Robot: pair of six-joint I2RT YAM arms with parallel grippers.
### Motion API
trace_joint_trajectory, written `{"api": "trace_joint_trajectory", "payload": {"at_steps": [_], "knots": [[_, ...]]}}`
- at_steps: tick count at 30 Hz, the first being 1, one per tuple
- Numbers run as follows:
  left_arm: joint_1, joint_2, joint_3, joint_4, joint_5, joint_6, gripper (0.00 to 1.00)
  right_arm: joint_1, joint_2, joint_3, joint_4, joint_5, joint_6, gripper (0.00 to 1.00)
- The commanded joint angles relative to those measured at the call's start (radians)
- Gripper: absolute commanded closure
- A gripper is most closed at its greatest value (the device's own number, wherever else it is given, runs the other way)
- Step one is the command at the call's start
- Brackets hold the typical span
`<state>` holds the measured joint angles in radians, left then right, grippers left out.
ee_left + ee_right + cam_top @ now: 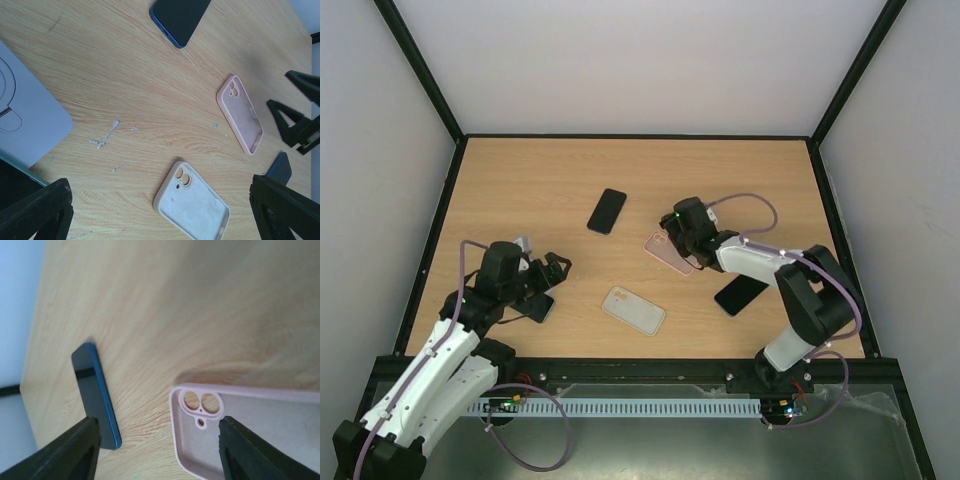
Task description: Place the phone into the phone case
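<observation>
Wide open and empty, the left claw (552, 278) hangs high over the wooden table (520, 180) at the lower left of the overhead view. The right claw (668, 238) sits near the middle, over the upper end of a pink case (673, 260), its fingers parted. A blue phone (607, 210) lies flat to the upper left of that case, clear of it. A white case (633, 310) lies below centre between the two arms, and a black phone (740, 294) lies at the right beside the right arm.

From the left wrist, the fingers (40, 212) frame the bottom corners, far apart and pinching nothing. The white case (192, 202) lies hollow side up at bottom centre. The pink case (240, 114) lies hollow side up right of centre. The blue phone (180, 17) is cut off by the top edge. A lavender case (25, 120) fills the left edge. The right claw's black fingers show at the right edge, just beside the pink case.

From the right wrist, the fingers (75, 452) stand apart at the bottom of the frame. The camera-hole end of the pink case (200, 407) lies between them, hollow side up and flat on the table. I cannot tell whether the right-hand finger touches it. The blue phone (95, 395) lies at the left, dark side up, well apart from the case.
</observation>
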<state>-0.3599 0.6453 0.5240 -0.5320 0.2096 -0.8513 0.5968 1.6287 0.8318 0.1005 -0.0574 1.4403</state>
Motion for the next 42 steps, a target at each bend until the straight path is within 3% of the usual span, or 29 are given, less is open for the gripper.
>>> {"api": "trace_joint_trajectory", "payload": {"at_steps": [1, 9, 18, 27, 37, 42], "knots": [[-0.005, 0.004, 0.012, 0.021, 0.026, 0.033, 0.05, -0.008, -0.092, 0.027, -0.091, 0.073, -0.385, 0.32], [-0.007, 0.002, 0.011, 0.069, 0.127, 0.068, 0.04, -0.115, -0.140, -0.065, -0.103, -0.005, -0.617, 0.19], [-0.011, -0.040, -0.014, 0.147, 0.233, 0.084, 0.01, -0.143, 0.014, -0.003, -0.128, -0.086, -0.792, 0.17], [-0.011, -0.093, -0.027, 0.163, 0.218, 0.078, 0.01, -0.132, -0.005, -0.127, -0.026, -0.345, -0.692, 0.20], [-0.011, -0.090, -0.042, 0.172, 0.204, 0.060, 0.01, -0.081, -0.175, -0.170, -0.182, -0.300, -0.621, 0.22], [-0.011, -0.088, -0.049, 0.161, 0.195, 0.066, 0.01, -0.080, -0.234, -0.152, -0.407, -0.099, -0.457, 0.24]]}}
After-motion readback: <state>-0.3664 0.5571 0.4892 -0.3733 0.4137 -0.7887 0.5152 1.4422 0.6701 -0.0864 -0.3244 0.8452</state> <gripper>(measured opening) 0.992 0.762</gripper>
